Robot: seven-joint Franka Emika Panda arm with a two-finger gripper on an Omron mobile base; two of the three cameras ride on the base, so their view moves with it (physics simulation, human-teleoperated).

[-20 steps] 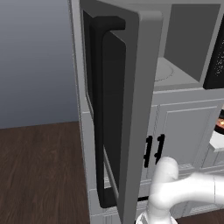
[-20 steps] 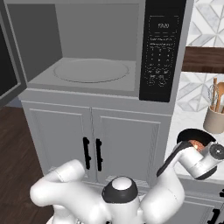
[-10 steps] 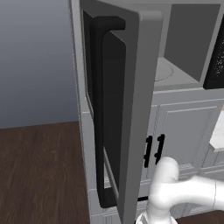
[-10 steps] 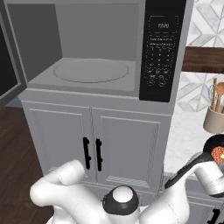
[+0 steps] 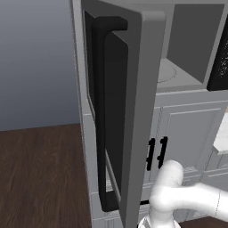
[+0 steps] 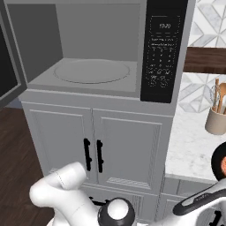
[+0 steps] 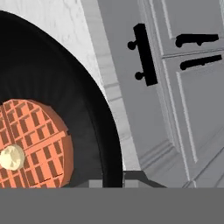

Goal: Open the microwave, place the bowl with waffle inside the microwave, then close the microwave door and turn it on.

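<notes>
With the grey microwave door (image 5: 133,111) open, the gripper (image 7: 114,180) clamps the black bowl's (image 7: 65,87) rim, carrying it, bound for the round turntable (image 6: 92,71).

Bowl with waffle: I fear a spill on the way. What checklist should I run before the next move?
1. Microwave door stands wide open: ok.
2. Turntable reachable through the opening: ok.
3. Waffle lying flat in the bowl: ok.
4. Gripper at the bowl's rim: ok.
5. Jaws firmly shut on the rim: cannot tell.
</notes>
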